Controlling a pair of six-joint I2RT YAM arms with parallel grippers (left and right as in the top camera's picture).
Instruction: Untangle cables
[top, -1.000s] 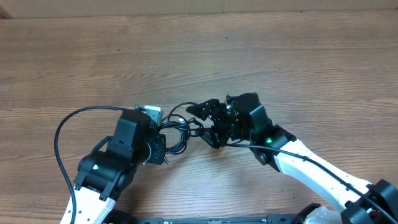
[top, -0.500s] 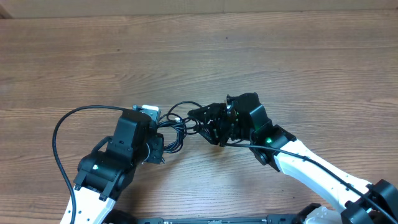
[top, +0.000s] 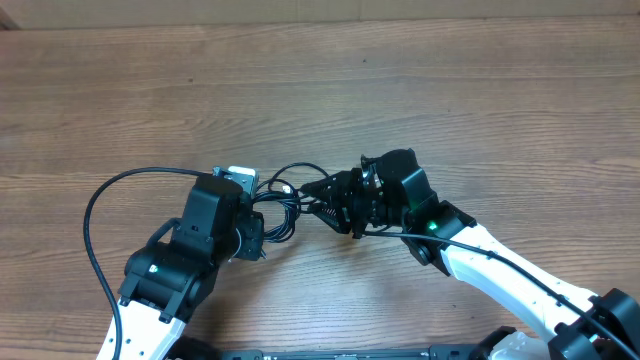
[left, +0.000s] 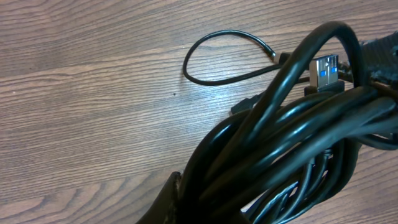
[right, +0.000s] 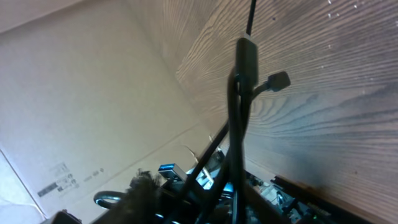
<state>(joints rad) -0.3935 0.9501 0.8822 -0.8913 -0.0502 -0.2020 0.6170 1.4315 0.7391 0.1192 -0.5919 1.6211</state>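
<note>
Right pincer (top: 325, 194) just narrowed in toward the cables (top: 285, 200)
Bunch is held above the tabletop (top: 450, 90) between your pincers, strands running across; left pincer (top: 260, 233) is clamped on it, can't tell whether the right's got hold.

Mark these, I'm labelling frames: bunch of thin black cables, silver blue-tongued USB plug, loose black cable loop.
cable bunch (left: 280, 155), left wrist view, middle strands
USB plug (left: 324, 70), left wrist view, blue tongue
cable loop (left: 231, 32), left wrist view, top arc
</note>
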